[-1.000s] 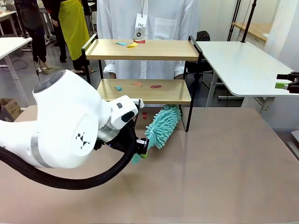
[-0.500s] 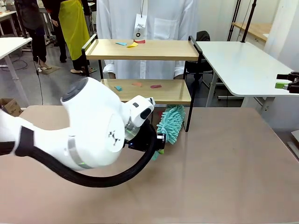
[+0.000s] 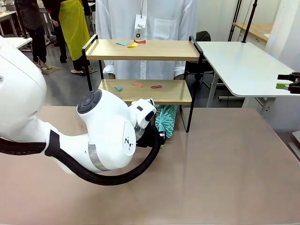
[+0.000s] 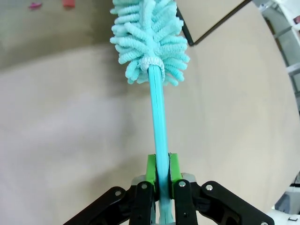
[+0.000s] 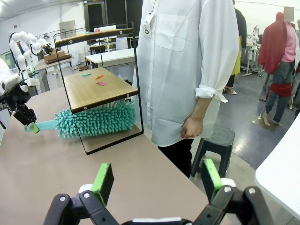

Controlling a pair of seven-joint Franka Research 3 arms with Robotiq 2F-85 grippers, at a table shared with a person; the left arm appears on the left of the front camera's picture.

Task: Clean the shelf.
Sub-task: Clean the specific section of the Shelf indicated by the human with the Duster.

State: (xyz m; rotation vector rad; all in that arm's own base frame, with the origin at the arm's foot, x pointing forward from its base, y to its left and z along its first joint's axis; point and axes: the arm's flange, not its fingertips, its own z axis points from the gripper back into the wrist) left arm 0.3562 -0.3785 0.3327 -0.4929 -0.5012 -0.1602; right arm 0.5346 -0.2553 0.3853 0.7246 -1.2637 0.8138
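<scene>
The shelf (image 3: 173,49) stands at the table's far edge, with small coloured paper scraps (image 3: 132,45) on its top board and more scraps (image 3: 156,86) on the lower board. My left gripper (image 4: 162,165) is shut on the thin handle of a teal fluffy duster (image 4: 149,40). The duster head (image 3: 166,120) lies on the table, reaching under the shelf's lower board. The bulky left arm hides most of that gripper (image 3: 159,138) from the front. My right gripper (image 5: 157,177) is open and empty, far right (image 3: 287,83), facing the shelf (image 5: 96,89) and duster (image 5: 93,123).
A person in a white coat (image 3: 145,18) stands right behind the shelf, hand hanging by the side (image 5: 190,126). Two red scraps (image 4: 69,3) lie on the table beneath the shelf. A white table (image 3: 243,65) stands to the right, and a black stool (image 5: 218,140) beside the person.
My left arm has swung right and toward the shelf. The duster has turned from slanting to pointing straight in, its head sliding under the lower board. The right gripper has stayed still.
</scene>
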